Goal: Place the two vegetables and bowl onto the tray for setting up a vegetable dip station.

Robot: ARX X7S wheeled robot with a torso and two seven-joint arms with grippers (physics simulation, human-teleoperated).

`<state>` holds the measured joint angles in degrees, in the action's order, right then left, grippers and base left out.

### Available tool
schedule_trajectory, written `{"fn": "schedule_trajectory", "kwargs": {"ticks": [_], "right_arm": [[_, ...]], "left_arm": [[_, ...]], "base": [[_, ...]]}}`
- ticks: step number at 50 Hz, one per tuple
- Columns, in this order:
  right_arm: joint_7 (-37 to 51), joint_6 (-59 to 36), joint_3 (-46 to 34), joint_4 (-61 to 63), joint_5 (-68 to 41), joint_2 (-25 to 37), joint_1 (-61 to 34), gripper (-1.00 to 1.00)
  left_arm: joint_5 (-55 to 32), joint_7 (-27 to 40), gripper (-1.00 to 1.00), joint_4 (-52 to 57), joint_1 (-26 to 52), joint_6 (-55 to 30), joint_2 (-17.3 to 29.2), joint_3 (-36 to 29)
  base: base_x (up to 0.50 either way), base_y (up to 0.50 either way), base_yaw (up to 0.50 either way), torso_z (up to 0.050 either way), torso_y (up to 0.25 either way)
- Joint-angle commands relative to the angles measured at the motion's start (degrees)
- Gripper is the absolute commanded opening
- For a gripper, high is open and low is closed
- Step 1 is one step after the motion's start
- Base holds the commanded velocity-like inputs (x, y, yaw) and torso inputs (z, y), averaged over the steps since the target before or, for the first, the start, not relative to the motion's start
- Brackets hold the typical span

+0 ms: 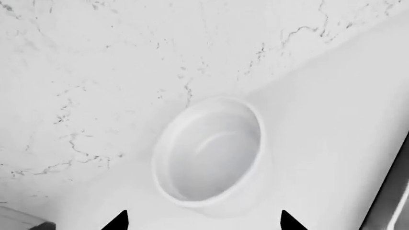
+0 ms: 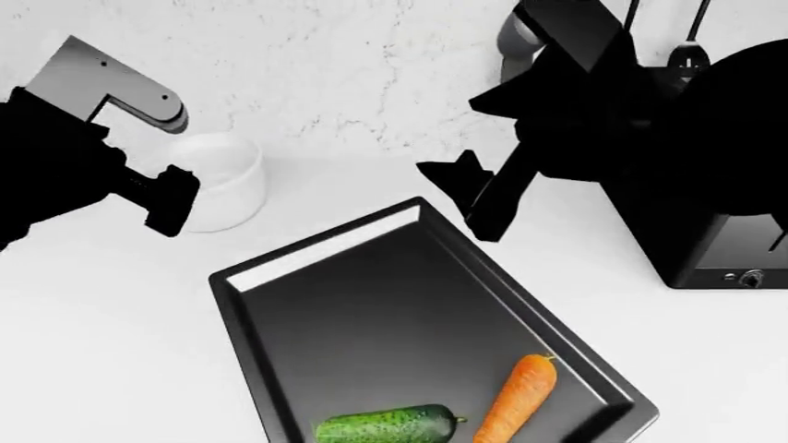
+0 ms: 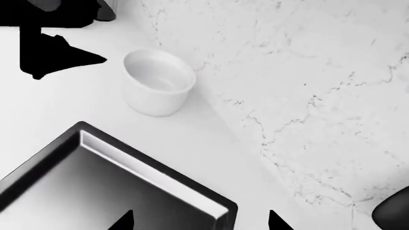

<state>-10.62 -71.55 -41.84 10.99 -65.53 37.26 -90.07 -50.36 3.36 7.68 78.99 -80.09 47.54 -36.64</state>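
The white bowl (image 2: 224, 178) stands on the white counter by the marble wall, off the tray's far left corner. My left gripper (image 2: 166, 198) hovers just beside it, open. In the left wrist view the bowl (image 1: 211, 151) lies ahead of the spread fingertips, with nothing between them (image 1: 204, 223). The black tray (image 2: 394, 314) holds the orange carrot (image 2: 518, 399) and the dark-green cucumber (image 2: 384, 426) at its near end. My right gripper (image 2: 462, 198) hangs open above the tray's far corner (image 3: 211, 211), fingertips apart and empty (image 3: 199, 221). The right wrist view also shows the bowl (image 3: 158, 81).
A dark toaster (image 2: 721, 240) stands at the right behind my right arm. The marble wall (image 2: 369, 65) runs close behind the bowl. White counter (image 2: 99, 332) lies to the left of the tray.
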Motion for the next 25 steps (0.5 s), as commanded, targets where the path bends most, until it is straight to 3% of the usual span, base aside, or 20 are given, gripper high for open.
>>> {"fn": "schedule_trajectory", "kwargs": {"ticks": [1, 9, 13, 15, 18, 20, 25], "right_arm": [[1.7, -1.7, 1.2, 1.2, -2.8, 0.5, -0.2, 1.00], [3.0, -1.5, 2.1, 2.3, -4.0, 1.4, 1.1, 1.00], [3.0, -1.3, 2.0, 2.3, -4.1, 1.4, 1.2, 1.00], [3.3, -1.1, 2.4, 2.5, -4.5, 1.7, 1.6, 1.00], [3.3, -1.0, 2.3, 2.5, -4.6, 1.7, 1.6, 1.00], [3.8, -0.7, 2.8, 3.0, -5.1, 2.1, 2.3, 1.00], [3.7, -0.4, 2.9, 2.7, -5.0, 2.3, 2.3, 1.00]], "left_arm": [[11.1, -11.8, 1.00, -11.9, 4.2, 6.4, -1.7, -17.9], [17.4, -21.4, 1.00, -15.1, 12.4, 7.5, -2.1, -29.1], [18.3, -22.9, 1.00, -14.6, 13.5, 7.6, -1.7, -31.1], [21.2, -28.8, 1.00, -12.7, 18.0, 8.6, -0.4, -37.5], [21.2, -28.9, 1.00, -12.8, 18.0, 8.6, -0.4, -37.6], [24.5, -33.4, 1.00, -15.2, 22.0, 10.5, -1.4, -42.5], [27.2, -38.4, 1.00, -16.8, 26.0, 12.3, -2.1, -47.2]], "base": [[0.00, 0.00, 0.00, 0.000, 0.000], [0.00, 0.00, 0.00, 0.000, 0.000], [0.00, 0.00, 0.00, 0.000, 0.000], [0.00, 0.00, 0.00, 0.000, 0.000], [0.00, 0.00, 0.00, 0.000, 0.000], [0.00, 0.00, 0.00, 0.000, 0.000], [0.00, 0.00, 0.00, 0.000, 0.000]]}}
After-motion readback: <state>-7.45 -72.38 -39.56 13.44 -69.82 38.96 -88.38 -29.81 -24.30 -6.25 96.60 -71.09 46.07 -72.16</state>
